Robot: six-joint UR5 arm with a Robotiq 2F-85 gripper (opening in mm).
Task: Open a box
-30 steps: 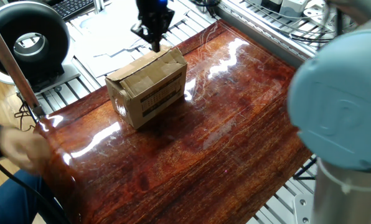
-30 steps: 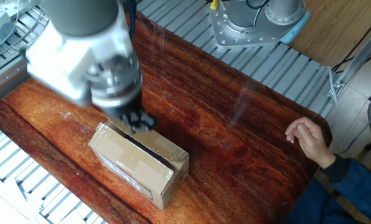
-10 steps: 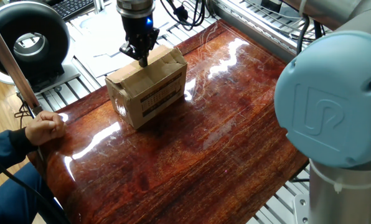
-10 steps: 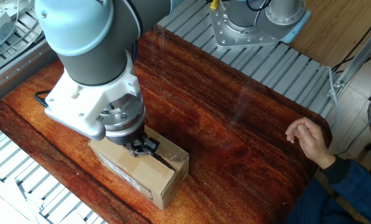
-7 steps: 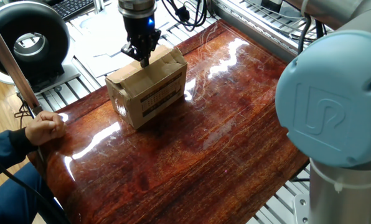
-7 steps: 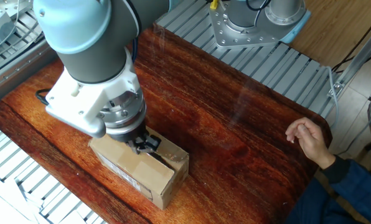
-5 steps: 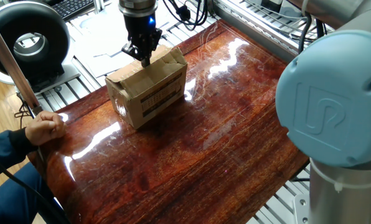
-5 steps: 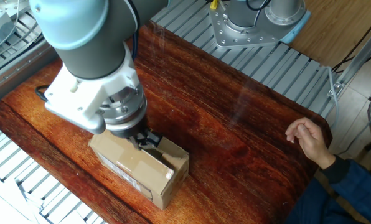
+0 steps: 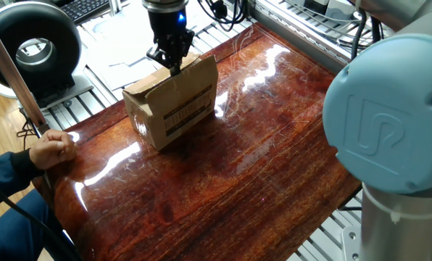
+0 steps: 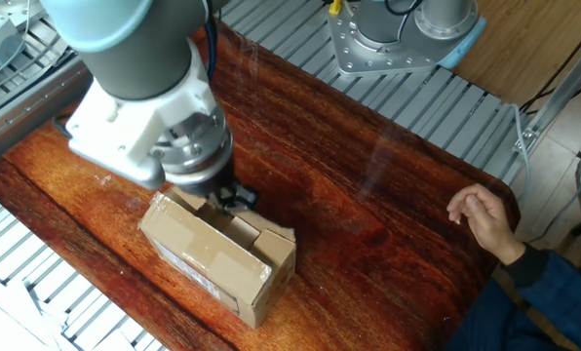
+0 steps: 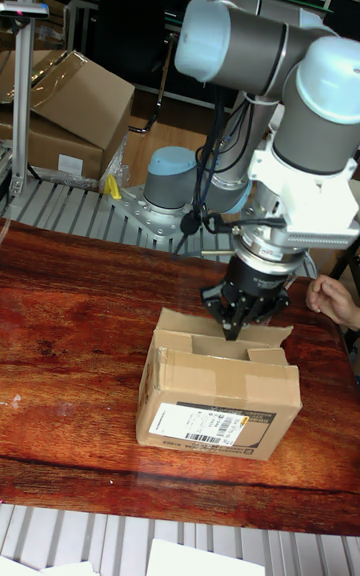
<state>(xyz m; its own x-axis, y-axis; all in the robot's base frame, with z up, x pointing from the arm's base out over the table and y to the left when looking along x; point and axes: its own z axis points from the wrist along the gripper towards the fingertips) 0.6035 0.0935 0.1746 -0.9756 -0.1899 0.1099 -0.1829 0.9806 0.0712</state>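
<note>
The box is a small brown carton with a black printed label on its long side, standing on the glossy wooden table. It also shows in the other fixed view as the box and in the tall view as the box. My gripper points down with its fingers shut to a narrow tip, set against the far long flap. That flap stands raised, leaving a gap in the top. The gripper sits at the box's far edge, and the gripper dips into the opening.
A person's hand rests on the table's edge, also seen as the hand. A black round device stands off the table's corner. The arm's base is beyond the table. Large cartons sit behind.
The gripper has come down a little at the far edge of the box. The far long flap has swung up from flat, opening a gap in the top.
</note>
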